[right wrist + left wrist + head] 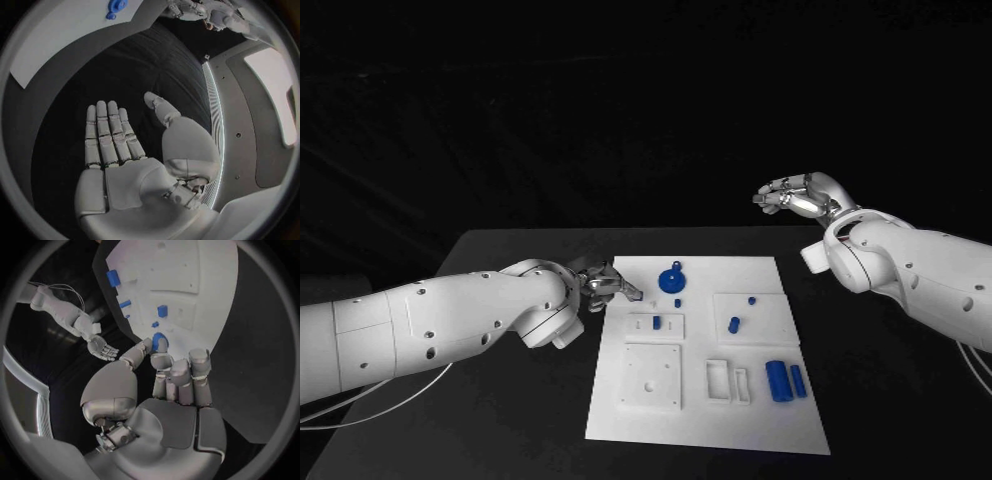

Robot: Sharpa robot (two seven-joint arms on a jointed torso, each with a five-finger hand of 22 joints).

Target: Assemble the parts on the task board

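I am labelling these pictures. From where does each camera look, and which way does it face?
Head view: from the robot's head, down at the black table and the white task board; both white arms show.
Left wrist view: behind the left hand, facing the board.
Right wrist view: behind the open right hand, above the table.
Shared: all show the round blue part.

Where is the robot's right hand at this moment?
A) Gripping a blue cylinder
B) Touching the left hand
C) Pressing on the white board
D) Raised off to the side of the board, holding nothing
D: the right hand hangs beyond the task board, fingers spread flat and holding nothing in the wrist view.
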